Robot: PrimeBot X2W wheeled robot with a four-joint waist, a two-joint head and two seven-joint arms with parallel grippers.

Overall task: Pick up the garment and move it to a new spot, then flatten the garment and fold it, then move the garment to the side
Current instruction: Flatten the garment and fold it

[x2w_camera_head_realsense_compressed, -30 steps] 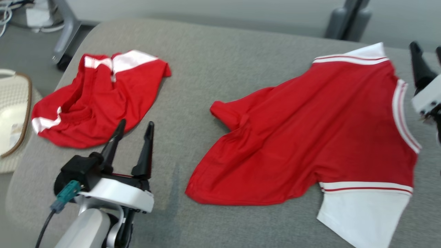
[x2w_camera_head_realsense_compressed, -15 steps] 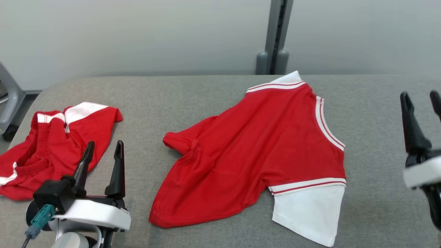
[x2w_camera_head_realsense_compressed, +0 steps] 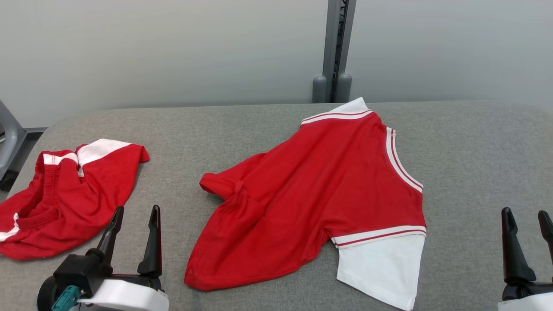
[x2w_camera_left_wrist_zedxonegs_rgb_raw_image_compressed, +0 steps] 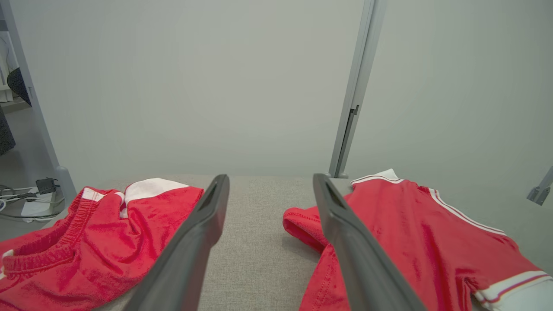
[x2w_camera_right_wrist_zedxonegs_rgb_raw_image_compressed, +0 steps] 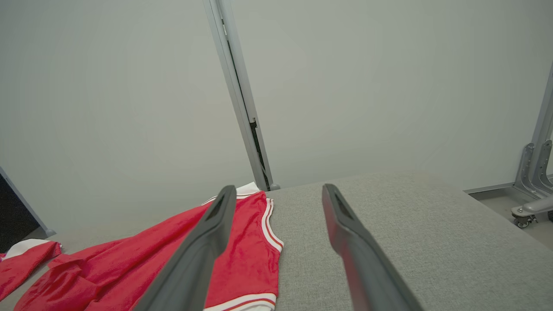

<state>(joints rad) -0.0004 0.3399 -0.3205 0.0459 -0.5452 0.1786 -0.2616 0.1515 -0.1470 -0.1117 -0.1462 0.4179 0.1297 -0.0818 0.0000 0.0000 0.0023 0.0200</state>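
Note:
A red garment (x2w_camera_head_realsense_compressed: pixel 319 203) with white sleeves and striped trim lies spread on the grey padded table (x2w_camera_head_realsense_compressed: pixel 475 151), wrinkled and partly folded at its left end. The wrist views also show this garment (x2w_camera_left_wrist_zedxonegs_rgb_raw_image_compressed: pixel 410 242) (x2w_camera_right_wrist_zedxonegs_rgb_raw_image_compressed: pixel 129 263). A second red and white garment (x2w_camera_head_realsense_compressed: pixel 73 194) (x2w_camera_left_wrist_zedxonegs_rgb_raw_image_compressed: pixel 99 242) lies crumpled at the table's left end. My left gripper (x2w_camera_head_realsense_compressed: pixel 137 209) (x2w_camera_left_wrist_zedxonegs_rgb_raw_image_compressed: pixel 271 178) is open and empty, near the front edge between the two garments. My right gripper (x2w_camera_head_realsense_compressed: pixel 525 212) (x2w_camera_right_wrist_zedxonegs_rgb_raw_image_compressed: pixel 279 188) is open and empty, to the right of the spread garment.
A grey wall with a vertical metal post (x2w_camera_head_realsense_compressed: pixel 335 47) stands behind the table. Bare grey padding (x2w_camera_right_wrist_zedxonegs_rgb_raw_image_compressed: pixel 389 207) stretches to the right of the spread garment. Off the table's left end are a metal frame leg (x2w_camera_head_realsense_compressed: pixel 8 138) and cables on the floor (x2w_camera_left_wrist_zedxonegs_rgb_raw_image_compressed: pixel 26 198).
The head camera has swung right and up, so the whole picture shifted. Both grippers now sit lower in that view, still open. Neither garment has changed shape.

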